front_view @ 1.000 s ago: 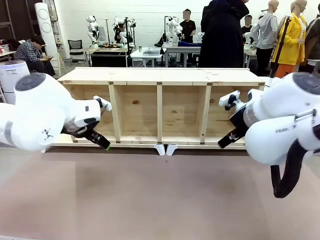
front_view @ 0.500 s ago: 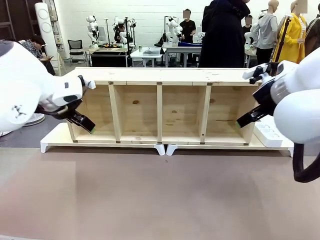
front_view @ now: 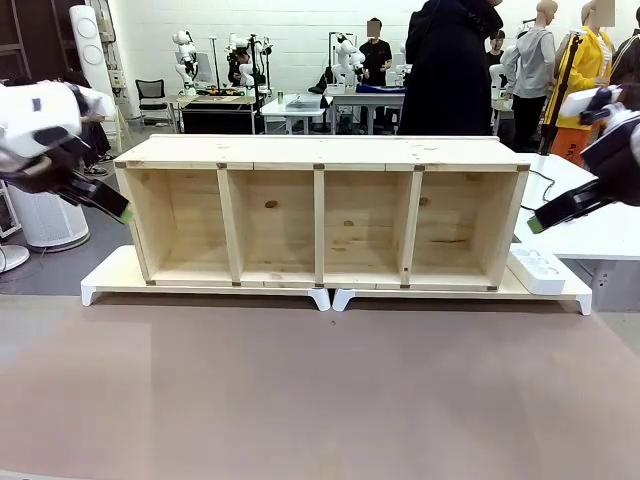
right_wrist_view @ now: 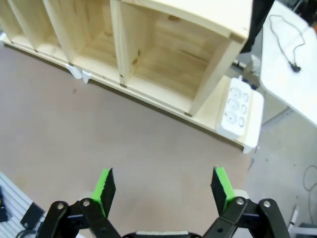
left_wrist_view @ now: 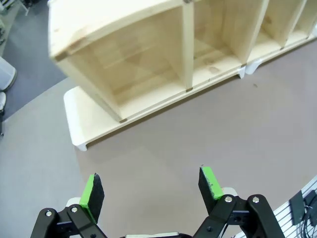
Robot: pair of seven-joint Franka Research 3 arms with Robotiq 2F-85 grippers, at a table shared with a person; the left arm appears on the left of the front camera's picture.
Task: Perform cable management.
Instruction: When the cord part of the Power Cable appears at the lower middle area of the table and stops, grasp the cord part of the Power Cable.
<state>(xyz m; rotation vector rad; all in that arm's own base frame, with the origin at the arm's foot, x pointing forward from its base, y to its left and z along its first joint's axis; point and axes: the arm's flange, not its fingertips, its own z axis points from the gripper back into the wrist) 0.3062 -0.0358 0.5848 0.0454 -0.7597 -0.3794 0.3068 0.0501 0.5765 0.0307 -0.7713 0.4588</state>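
Note:
The cable (right_wrist_view: 283, 30) is a thin black cord lying in loose curves on a white table (right_wrist_view: 292, 84) at the right, ending in a small black plug (right_wrist_view: 296, 68). In the front view a short stretch of the cable (front_view: 543, 186) shows beside the shelf's right end. My right gripper (right_wrist_view: 162, 184) hangs open and empty above the brown tabletop, short of the cord; from the front it (front_view: 548, 216) sits at the far right. My left gripper (left_wrist_view: 151, 187) is open and empty too, high over the table's left end (front_view: 112, 205).
A long wooden shelf unit (front_view: 320, 150) with several open compartments stands on white risers (front_view: 110, 275) across the far side. A white power strip (right_wrist_view: 237, 106) lies on the riser at its right end. A brown mat (front_view: 320, 390) covers the near table. A person in dark clothes (front_view: 445, 70) stands behind the shelf.
Both arms have swung up and outward from in front of the shelf, the left one to the left edge and the right one to the right edge. Both grippers stayed open.

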